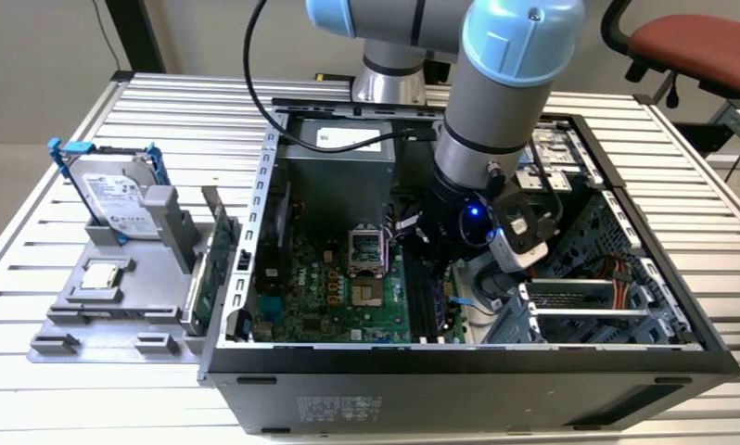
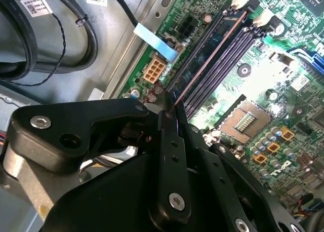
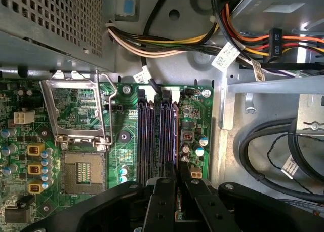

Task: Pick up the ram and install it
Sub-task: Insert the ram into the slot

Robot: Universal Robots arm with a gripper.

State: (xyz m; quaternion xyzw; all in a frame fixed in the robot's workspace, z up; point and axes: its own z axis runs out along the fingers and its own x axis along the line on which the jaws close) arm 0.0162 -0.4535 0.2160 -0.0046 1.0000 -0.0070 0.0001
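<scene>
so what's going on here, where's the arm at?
The arm has its hand down inside the open PC case, over the motherboard's memory slots. Its fingers are closed on the ram, a thin stick held on edge and lined up along one slot. In both wrist views the stick looks to be at or in the slot; whether it is fully seated can't be told.

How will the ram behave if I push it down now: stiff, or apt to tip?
The ram, thin and on edge along the memory slots, would probably bow or tip under sideways force. The gripper pinches it near the middle, so either end may lag. It looks light.
</scene>
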